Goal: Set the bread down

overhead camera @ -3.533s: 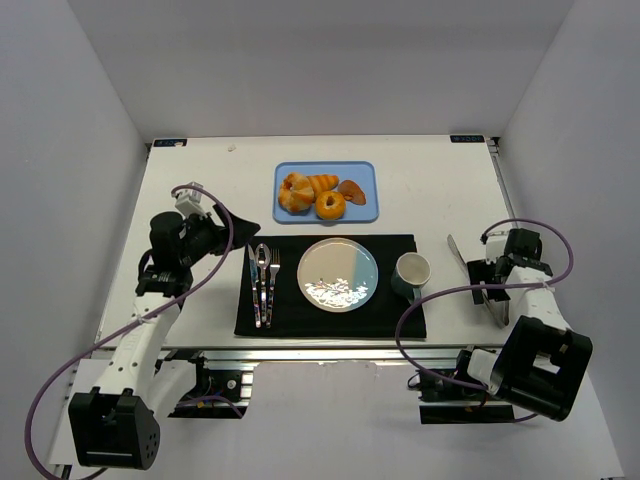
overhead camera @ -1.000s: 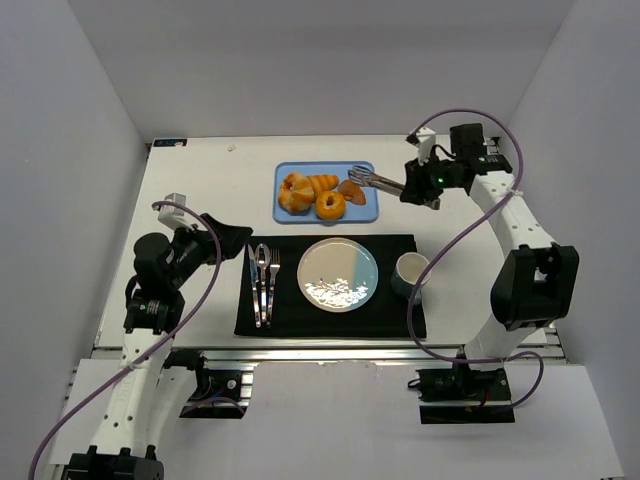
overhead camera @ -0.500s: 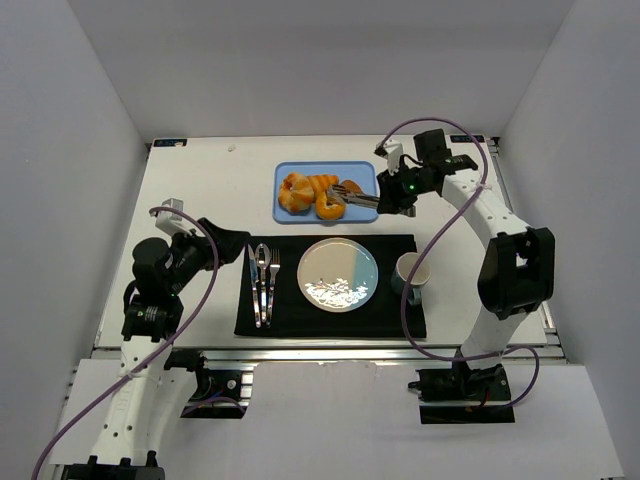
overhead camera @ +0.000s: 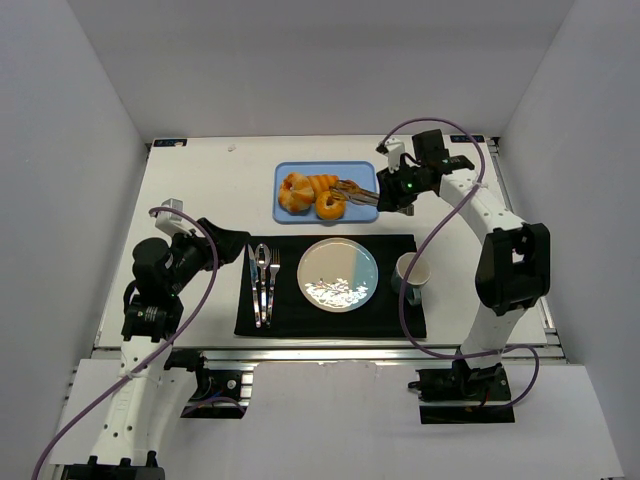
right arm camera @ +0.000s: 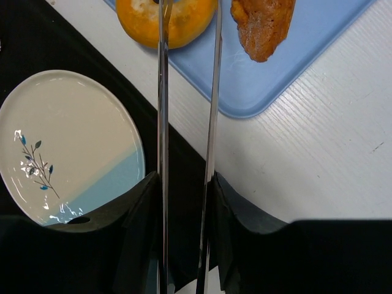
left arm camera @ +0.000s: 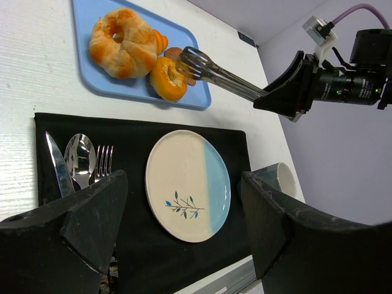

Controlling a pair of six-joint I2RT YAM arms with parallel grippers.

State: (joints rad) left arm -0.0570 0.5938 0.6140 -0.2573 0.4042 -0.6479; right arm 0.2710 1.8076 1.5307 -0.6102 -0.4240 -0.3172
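My right fingers [right arm camera: 138, 214] clamp the tongs [right arm camera: 214, 92], tips at the round bread [right arm camera: 138, 24], which lies on the blue tray [right arm camera: 294, 67]; plate [right arm camera: 67, 141] bare, nothing placed yet. My left fingers [left arm camera: 79, 226] gape, empty.

This looks like a robot lab, not a real home. Plain white walls [overhead camera: 330, 60] stand on three sides of a white surface [overhead camera: 200, 190], like a box. Two robot arms, the left arm [overhead camera: 150, 290] and the right arm [overhead camera: 500, 215], are fixed at its near edge by a bare metal frame [overhead camera: 330, 352], and purple cables [overhead camera: 404, 305] loop from them. A small neat meal is laid out: a black mat [overhead camera: 290, 310], a plate [overhead camera: 338, 275], a cup [overhead camera: 410, 272], cutlery [overhead camera: 262, 285] and a blue tray [overhead camera: 365, 172] of bread [overhead camera: 296, 192].
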